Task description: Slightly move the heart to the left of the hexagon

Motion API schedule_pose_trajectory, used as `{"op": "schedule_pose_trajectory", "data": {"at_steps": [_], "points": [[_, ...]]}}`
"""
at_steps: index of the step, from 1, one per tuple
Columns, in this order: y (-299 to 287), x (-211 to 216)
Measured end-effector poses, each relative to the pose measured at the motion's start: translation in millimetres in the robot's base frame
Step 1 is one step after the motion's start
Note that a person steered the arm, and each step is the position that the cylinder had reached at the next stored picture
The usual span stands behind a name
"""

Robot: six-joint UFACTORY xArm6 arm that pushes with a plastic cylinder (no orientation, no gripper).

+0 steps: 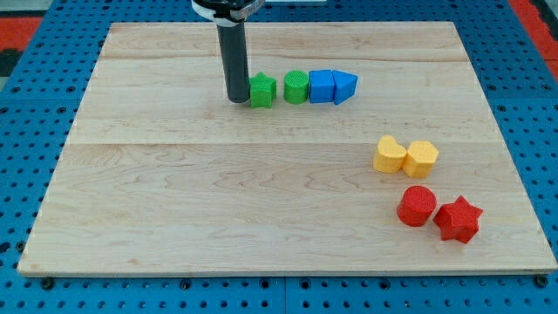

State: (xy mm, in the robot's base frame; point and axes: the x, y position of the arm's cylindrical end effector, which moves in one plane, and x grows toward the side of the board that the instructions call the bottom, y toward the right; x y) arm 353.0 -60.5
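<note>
Near the tabletop's far edge, left of centre, my tip (237,99) rests on the wood, touching or just beside the left face of the green star (262,90); as an end effector it is only a plain dark rod, with nothing to open or close and nothing held. Outward to the view's right runs a row: a green cylinder (296,86), a blue cube (322,86) and a blue wedge-like block (343,87), the last two touching. Well apart, toward the tabletop's right edge, the yellow heart (390,154) lies touching the left side of the yellow hexagon (421,159), and nearer the front right corner sit a red cylinder (417,206) and a red star (459,219). The heart looks small, light, rigid and smooth, so I judge it will slide readily on the tabletop (218,218) and may spin if struck off-centre. It cannot be grasped; the contact belongs on its right flank, now closed off by the hexagon. No brand, label or writing is legible anywhere.
</note>
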Motion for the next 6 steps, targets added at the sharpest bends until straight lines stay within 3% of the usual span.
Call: {"op": "schedule_pose_trajectory", "data": {"at_steps": [2, 4, 6], "points": [[0, -14], [-15, 73], [-15, 92]]}}
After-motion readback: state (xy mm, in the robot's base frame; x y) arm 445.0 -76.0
